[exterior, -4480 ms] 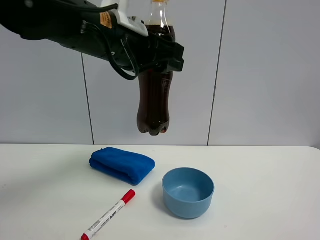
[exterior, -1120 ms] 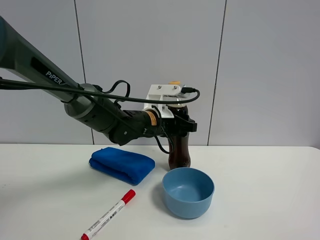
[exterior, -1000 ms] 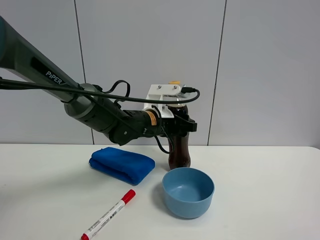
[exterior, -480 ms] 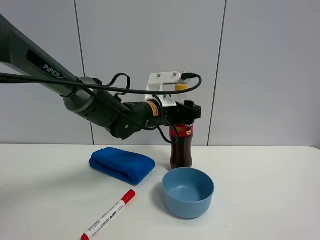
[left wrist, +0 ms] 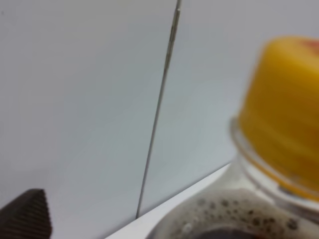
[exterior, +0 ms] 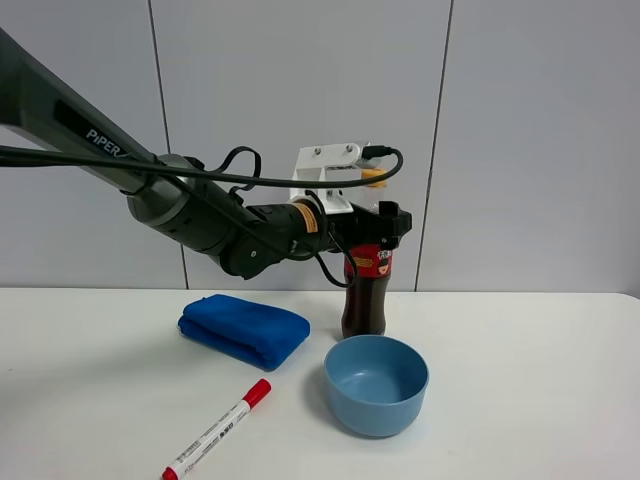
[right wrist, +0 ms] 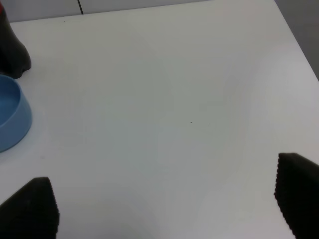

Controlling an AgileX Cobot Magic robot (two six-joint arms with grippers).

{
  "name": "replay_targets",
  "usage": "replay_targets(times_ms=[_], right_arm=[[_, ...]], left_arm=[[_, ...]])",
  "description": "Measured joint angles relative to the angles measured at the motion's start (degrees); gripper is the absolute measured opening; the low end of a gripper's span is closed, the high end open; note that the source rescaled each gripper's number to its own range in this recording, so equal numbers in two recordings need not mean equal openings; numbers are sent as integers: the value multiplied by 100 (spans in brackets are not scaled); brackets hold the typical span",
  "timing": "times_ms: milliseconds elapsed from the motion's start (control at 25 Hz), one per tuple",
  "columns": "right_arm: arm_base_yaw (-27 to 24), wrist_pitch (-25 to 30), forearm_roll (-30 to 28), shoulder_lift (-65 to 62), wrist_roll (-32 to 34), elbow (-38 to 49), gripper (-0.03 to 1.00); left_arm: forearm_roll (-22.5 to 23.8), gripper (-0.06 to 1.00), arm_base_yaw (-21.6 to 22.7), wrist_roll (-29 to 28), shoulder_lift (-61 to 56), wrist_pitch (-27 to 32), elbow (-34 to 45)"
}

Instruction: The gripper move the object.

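The cola bottle [exterior: 362, 300], with red label and yellow-orange cap, stands upright on the white table [exterior: 520, 380] just behind the light blue bowl [exterior: 376, 385]. My left gripper [exterior: 386, 226] is level with the bottle's shoulder and neck, above the label. In the left wrist view the cap [left wrist: 281, 109] is close up. One black fingertip [left wrist: 22, 216] stands well apart from the bottle, so the jaws are open. My right gripper [right wrist: 164, 199] is open and empty over bare table. The bottle's base [right wrist: 12, 55] and the bowl [right wrist: 10, 119] show at that view's edge.
A folded blue cloth [exterior: 243, 328] lies left of the bottle. A red-capped white marker [exterior: 217, 428] lies at the front left. A grey panelled wall stands close behind the bottle. The left arm's cables loop above the gripper.
The bottle came down from high in the air and now stands on the table. In the last second my left gripper let go and rose from the bottle's body to its neck, uncovering the label.
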Motion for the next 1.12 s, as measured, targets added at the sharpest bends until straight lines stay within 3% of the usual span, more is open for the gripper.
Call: replay_targets(times_ms=[160, 440, 1120], right_arm=[[0, 0, 0, 0, 0, 0, 100], [0, 0, 0, 0, 0, 0, 100], [0, 0, 0, 0, 0, 0, 100]], left_arm=[[74, 98, 0, -288, 0, 0, 0], [248, 98, 0, -769, -12, 0, 0], [398, 98, 0, -813, -867, 370, 13]])
